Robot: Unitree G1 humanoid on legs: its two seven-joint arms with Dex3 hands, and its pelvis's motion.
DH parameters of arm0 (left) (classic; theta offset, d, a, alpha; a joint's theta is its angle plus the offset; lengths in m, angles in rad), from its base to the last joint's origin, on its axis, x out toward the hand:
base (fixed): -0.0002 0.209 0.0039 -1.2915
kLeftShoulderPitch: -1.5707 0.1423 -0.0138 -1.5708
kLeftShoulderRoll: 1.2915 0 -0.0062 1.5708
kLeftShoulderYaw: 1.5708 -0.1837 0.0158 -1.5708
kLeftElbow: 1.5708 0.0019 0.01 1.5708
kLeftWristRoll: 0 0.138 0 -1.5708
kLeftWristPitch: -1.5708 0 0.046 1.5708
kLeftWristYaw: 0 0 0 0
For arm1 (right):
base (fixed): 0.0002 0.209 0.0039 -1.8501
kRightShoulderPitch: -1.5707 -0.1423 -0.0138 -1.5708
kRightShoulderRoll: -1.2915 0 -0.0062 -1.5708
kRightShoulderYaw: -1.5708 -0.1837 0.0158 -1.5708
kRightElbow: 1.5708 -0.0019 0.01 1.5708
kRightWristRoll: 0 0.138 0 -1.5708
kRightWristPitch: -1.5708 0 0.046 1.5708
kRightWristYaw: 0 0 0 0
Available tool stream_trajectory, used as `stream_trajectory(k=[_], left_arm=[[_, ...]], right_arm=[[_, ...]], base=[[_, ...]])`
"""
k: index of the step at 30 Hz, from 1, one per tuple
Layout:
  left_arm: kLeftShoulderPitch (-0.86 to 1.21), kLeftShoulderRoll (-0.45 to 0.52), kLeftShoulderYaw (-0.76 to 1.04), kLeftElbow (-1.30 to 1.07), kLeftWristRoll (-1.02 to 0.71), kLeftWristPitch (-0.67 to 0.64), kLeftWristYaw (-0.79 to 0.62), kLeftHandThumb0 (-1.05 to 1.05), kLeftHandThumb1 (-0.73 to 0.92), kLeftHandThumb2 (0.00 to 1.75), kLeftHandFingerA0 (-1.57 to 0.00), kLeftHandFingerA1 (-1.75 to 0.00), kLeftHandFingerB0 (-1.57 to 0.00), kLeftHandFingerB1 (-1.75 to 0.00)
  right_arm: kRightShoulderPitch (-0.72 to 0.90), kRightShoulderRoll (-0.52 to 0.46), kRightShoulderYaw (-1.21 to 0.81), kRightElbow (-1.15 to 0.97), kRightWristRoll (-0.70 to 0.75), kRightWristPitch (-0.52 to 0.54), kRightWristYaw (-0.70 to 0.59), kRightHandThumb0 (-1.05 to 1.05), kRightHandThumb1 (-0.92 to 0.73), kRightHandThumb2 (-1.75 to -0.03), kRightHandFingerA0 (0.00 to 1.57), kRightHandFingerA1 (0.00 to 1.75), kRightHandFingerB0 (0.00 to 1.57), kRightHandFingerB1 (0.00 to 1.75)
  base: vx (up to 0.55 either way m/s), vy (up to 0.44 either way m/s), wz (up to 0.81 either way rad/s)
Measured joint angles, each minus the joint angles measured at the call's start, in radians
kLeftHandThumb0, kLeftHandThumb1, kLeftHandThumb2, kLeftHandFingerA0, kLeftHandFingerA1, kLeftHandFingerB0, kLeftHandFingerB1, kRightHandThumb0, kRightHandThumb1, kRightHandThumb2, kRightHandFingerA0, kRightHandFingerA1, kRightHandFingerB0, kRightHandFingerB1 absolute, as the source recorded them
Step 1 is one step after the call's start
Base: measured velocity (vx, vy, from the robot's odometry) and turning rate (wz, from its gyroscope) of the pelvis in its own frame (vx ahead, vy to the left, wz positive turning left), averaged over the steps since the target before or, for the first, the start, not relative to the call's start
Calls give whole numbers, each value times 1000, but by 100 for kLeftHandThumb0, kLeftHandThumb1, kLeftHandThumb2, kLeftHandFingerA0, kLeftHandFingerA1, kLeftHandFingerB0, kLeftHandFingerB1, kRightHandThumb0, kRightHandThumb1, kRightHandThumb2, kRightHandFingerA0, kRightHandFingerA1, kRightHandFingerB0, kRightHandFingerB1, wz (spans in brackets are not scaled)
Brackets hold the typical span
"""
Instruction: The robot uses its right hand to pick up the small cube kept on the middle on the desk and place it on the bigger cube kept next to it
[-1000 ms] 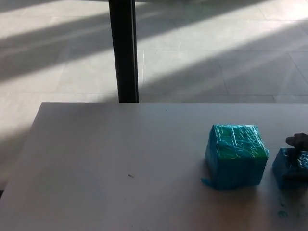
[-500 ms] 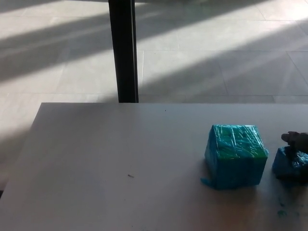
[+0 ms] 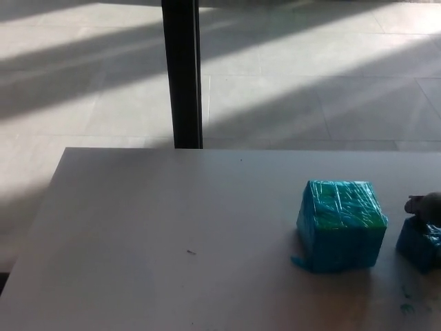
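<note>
Presently on the worktop [image 3: 172, 227], pale grey and matte, seen from the head view:

Item one: bigger cube [image 3: 341, 224], wrapped in glossy blue-green film, standing on the right half of the worktop, with a small tab of film sticking out at its lower left corner.

Item two: small cube [image 3: 420, 243], same blue wrap, just right of the bigger cube and apart from it, cut off by the picture's right edge.

Item three: right hand [image 3: 427, 205], dark, only a small part showing at the right edge, at the top of the small cube; whether its fingers are grasping the cube or released cannot be told.

Item four: a few blue specks [image 3: 406, 308] on the worktop in front of the small cube.

Beyond the far edge: tiled floor [image 3: 310, 83] with bands of sunlight, and a black upright post [image 3: 183, 72].
</note>
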Motion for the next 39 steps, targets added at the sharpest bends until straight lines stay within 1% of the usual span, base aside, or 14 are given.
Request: stream_trajectory(k=[2,8,11,13,17,18,20,22,24,26,27,31,36,39], left_arm=[[-2,-1,0,3,0,0,0,-89,91,72,-29,-48,-25,-38],[-4,-1,1,11,-1,0,-2,-88,92,71,-28,-48,-25,-37],[-3,-1,3,11,-2,0,-3,-90,92,72,-30,-50,-24,-38],[-3,-1,5,10,-2,1,-2,-90,92,73,-31,-48,-24,-37],[-2,-1,5,9,-2,1,-2,-89,92,70,-32,-47,-29,-37],[-2,-1,6,9,-2,1,-2,-88,92,71,-35,-48,-30,-38],[-2,-1,7,7,-2,1,-1,-88,92,73,-32,-49,-26,-38],[1,-1,8,1,-2,2,-1,-88,92,71,-28,-47,-26,-38],[4,-1,12,-5,-2,4,-1,-88,92,71,-28,-47,-27,-37],[6,-1,15,-7,-3,7,0,-88,92,72,-35,-50,-29,-39],[6,-1,17,-7,-3,9,1,-89,91,73,-31,-50,-25,-38],[8,-1,21,-6,-3,10,2,-88,92,72,-32,-50,-25,-38],[9,0,21,-8,-3,16,5,-89,92,73,-32,-48,-25,-37],[8,0,24,-8,-4,20,7,-91,92,71,-32,-50,-24,-37]], right_arm=[[-3,-1,19,-4,-21,0,-15,-33,-74,-66,72,159,64,58],[45,-13,5,-33,-64,-35,-128,-32,-79,-69,72,150,72,54],[71,-23,-27,-41,-70,-72,-184,-30,-80,-70,76,139,64,54],[85,-28,-55,-45,-70,-101,-216,-29,-81,-68,67,109,58,47],[106,-39,-109,-58,-69,-138,-236,-27,-79,-71,70,140,67,55],[109,-40,-121,-59,-68,-147,-238,-25,-75,-73,77,159,76,107],[113,-42,-157,-63,-63,-172,-241,-26,-74,-72,77,135,75,84],[113,-47,-192,-74,-59,-193,-243,-23,-70,-79,83,167,62,139],[111,-57,-232,-95,-52,-216,-243,-24,-70,-79,77,159,69,123],[104,-71,-264,-111,-46,-235,-243,-23,-73,-70,73,166,64,140],[102,-76,-275,-116,-44,-243,-243,-27,-77,-69,76,159,72,114],[55,-96,-325,-124,-30,-271,-217,-27,-77,-70,75,161,70,110],[-26,-127,-356,-142,-22,-297,-166,-20,-63,-90,94,168,75,138],[-63,-130,-382,-164,-10,-316,-135,-27,-66,-88,79,175,67,152]], base=[[0,0,0],[0,0,0],[0,0,0],[0,0,0],[0,0,0],[0,0,0],[0,0,0],[0,0,0],[0,0,0],[0,0,0],[0,0,0],[0,0,0],[0,0,0],[0,0,0]])
